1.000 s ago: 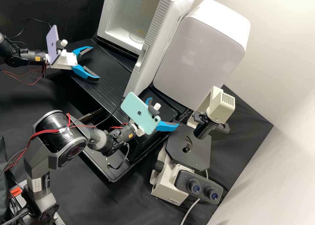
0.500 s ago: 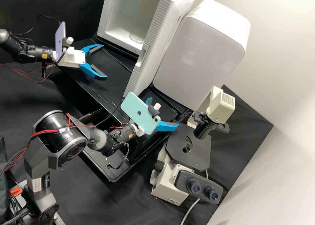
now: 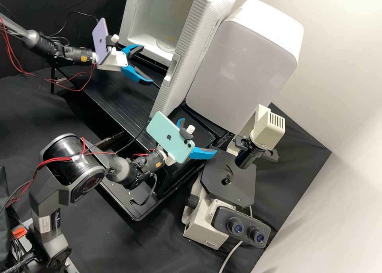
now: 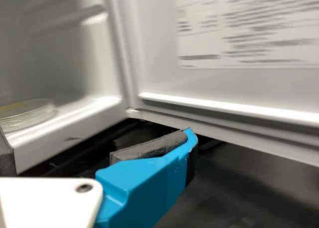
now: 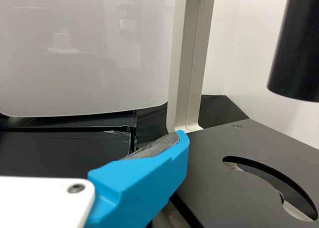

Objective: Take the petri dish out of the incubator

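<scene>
- Fingers of left gripper [image 3: 146,64] spread apart, empty, pointing into incubator [image 3: 145,14] doorway
- Left wrist view: petri dish [image 4: 27,112] ahead of it, on the floor inside, untouched

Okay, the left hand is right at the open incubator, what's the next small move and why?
I'd probably ease the left hand forward into the incubator, toward the petri dish. The hand is open and just outside the opening, and the dish lies on the chamber floor farther in, not yet grasped.
</scene>
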{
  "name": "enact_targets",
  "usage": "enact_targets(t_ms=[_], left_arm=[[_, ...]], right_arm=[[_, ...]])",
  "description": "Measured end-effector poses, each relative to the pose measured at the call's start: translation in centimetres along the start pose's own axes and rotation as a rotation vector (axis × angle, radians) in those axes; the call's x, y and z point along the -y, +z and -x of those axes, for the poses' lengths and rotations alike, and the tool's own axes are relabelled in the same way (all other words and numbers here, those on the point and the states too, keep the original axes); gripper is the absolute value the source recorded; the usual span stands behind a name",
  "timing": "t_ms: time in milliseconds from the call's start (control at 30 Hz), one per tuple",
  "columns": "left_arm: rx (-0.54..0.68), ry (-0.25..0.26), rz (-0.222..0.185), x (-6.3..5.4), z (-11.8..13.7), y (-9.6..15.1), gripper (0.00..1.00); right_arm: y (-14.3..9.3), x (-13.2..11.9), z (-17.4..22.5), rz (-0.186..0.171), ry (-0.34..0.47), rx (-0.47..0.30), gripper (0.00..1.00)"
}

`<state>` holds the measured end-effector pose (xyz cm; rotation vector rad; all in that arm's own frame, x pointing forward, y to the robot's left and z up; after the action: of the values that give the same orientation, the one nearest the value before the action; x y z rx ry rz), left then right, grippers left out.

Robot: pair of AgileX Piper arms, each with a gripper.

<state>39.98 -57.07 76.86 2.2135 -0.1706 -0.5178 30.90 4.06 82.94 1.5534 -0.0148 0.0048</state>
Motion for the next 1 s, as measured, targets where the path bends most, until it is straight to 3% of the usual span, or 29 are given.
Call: enact_targets(t_ms=[433,700,900,1000], left_arm=[[-0.114,-0.005,-0.003,-0.9,-5.2,-2.7,1.0],[-0.092,0.069,-0.001,-2.9,-7.0,-2.1,1.0],[-0.084,0.074,0.008,-2.9,-8.0,-1.9,1.0],[-0.102,0.046,0.03,-2.4,-8.4,-2.1,1.0]], right_arm=[[0.0,0.0,0.0,0.0,0.0,0.0,1.0],[0.0,0.0,0.0,0.0,0.0,0.0,1.0],[0.0,0.0,0.0,0.0,0.0,0.0,1.0],[0.0,0.0,0.0,0.0,0.0,0.0,1.0]])
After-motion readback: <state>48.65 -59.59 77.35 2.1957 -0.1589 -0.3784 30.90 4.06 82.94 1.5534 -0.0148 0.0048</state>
